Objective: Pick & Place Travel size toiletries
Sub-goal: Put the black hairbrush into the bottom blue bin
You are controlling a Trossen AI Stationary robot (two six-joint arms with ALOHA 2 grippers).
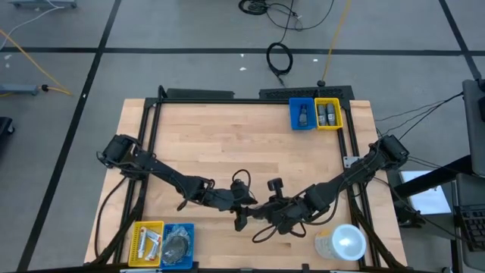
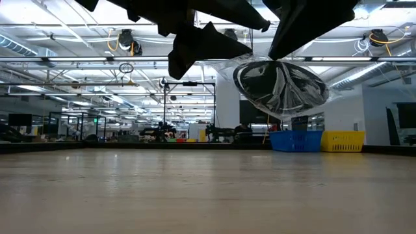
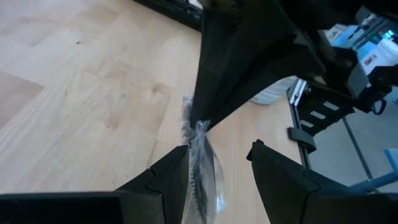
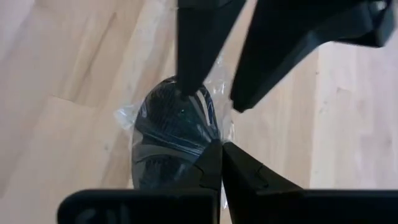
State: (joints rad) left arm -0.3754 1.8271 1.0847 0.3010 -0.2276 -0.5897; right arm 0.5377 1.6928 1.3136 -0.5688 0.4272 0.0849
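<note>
A dark round disc in clear wrap hangs in the air over the near middle of the table. My right gripper is shut on its wrap. My left gripper is open, and the disc shows edge-on between its two fingers. In the high view both grippers meet, left and right, and they hide the disc. Other toiletries lie in the near-left yellow bin and blue bin, and small bottles stand in the far-right bins. My right gripper pinches the clear wrap at the disc's rim between its two shut fingers, coming from above. The disc hangs below the fingers, tilted and lifted clear of the table. My left gripper has a finger close beside the disc; I cannot tell whether it touches.
A blue bin and a yellow bin stand at the table's far right edge. A large white-lidded cup stands near the right near corner. Bare wood stretches across the table's middle and far left.
</note>
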